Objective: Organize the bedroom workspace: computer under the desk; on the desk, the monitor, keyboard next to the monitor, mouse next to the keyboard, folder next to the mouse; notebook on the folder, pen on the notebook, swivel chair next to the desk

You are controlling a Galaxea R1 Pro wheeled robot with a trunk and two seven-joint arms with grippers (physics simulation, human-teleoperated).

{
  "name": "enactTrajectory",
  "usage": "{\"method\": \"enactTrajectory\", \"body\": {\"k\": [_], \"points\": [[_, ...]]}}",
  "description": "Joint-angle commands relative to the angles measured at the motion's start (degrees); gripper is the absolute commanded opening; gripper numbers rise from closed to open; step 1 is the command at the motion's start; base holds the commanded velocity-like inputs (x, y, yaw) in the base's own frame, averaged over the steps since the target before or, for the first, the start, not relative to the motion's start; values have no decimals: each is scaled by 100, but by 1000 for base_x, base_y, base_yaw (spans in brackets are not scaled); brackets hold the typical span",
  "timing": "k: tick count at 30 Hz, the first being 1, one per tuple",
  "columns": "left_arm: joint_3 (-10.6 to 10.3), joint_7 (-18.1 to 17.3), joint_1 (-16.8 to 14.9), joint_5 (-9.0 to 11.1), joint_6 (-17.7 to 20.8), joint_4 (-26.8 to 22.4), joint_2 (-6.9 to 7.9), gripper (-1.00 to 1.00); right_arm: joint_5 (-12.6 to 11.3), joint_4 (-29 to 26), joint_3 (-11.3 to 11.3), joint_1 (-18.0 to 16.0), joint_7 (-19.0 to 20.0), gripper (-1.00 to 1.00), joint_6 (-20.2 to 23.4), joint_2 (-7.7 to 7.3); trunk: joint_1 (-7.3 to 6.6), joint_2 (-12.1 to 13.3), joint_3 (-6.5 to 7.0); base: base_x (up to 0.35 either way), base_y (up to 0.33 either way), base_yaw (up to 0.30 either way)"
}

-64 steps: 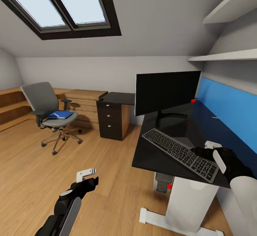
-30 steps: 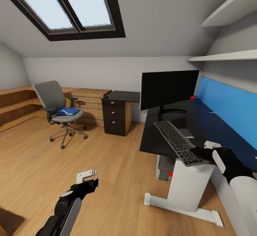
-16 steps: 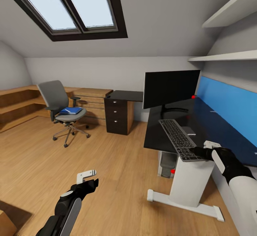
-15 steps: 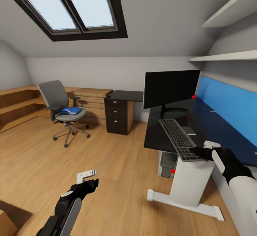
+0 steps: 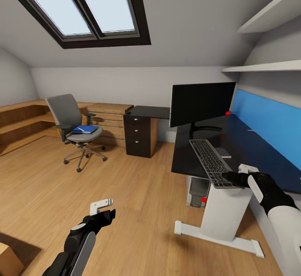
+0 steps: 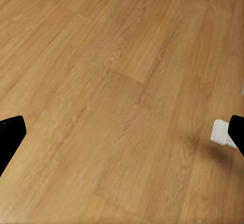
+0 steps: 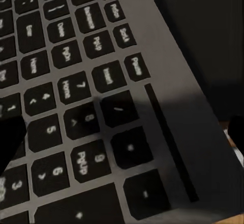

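Observation:
The black monitor (image 5: 202, 104) stands on the glossy black desk (image 5: 251, 150). In front of it lies the keyboard (image 5: 209, 161), its near end poking past the desk's front edge. My right gripper (image 5: 236, 173) rests over that end with its fingers spread wide over the number keys (image 7: 76, 127) and the rim, so it is open. The computer (image 5: 196, 190) sits under the desk, red spot showing. A blue folder (image 5: 83, 129) lies on the swivel chair (image 5: 73, 127) across the room. What looks like the pen (image 5: 250, 130) lies by the blue panel. My left gripper (image 5: 104, 209) hangs open over bare floor (image 6: 122, 82).
A black three-drawer unit (image 5: 140, 136) stands at the desk's far end, beside a light wooden chest (image 5: 106, 119) and low wooden steps (image 5: 21, 121). The desk's white leg and foot (image 5: 219, 226) reach out over the floor. Wall shelves (image 5: 267, 65) hang above the desk.
The camera has backed away and to the left. The keyboard has swung round with its near end still under my right gripper, and it now overhangs the desk edge. Both arms hold their poses.

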Motion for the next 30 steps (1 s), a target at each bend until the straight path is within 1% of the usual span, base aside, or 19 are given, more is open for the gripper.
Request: {"method": "enactTrajectory", "body": {"k": [1,7,14,18,20,21,23,24,25,26,29,30], "points": [[-6,53,-4,59,15,-7,1,100,-1,-10,-21,-3,22,100,12,1,-23,38,12,0,1,0],[-6,58,-4,54,15,3,-5,100,-7,-40,-44,-3,22,100,-285,1,-155,279,120,0,0,0],[-7,62,-4,52,8,18,-6,100,-34,-50,-69,-3,6,100,-775,-5,-309,560,246,0,0,0],[-6,62,-4,52,7,19,-7,100,-67,-81,-78,-3,7,100,-867,-10,-397,720,317,0,0,0],[-6,62,-4,52,7,20,-8,100,-146,-223,-85,12,5,100,-894,-11,-440,801,353,0,0,0],[-6,62,-4,52,7,20,-8,100,-388,-566,-94,166,5,100,-907,-13,-440,801,353,0,0,0],[-6,62,-4,52,7,20,-6,100,-567,-835,-99,331,0,100,-898,-14,-440,801,353,0,0,0],[-6,62,-4,52,7,20,-4,100,-789,-1170,-105,545,-15,100,-891,-8,-440,801,353,0,0,0],[-6,62,-4,52,7,20,-3,100,-919,-1344,-108,664,-29,100,-888,-1,-440,801,353,0,0,0],[-6,62,-4,52,5,18,-3,100,-1434,-1758,-137,1009,-156,100,-885,81,-440,801,353,0,0,0],[-6,59,-4,52,-3,15,-6,100,-2358,-2267,-214,1500,-466,100,-882,240,-440,801,353,0,0,0],[-6,56,-4,52,-44,13,-7,100,-3155,-2542,-281,1820,-792,100,-883,335,-440,801,353,0,0,0]]}}
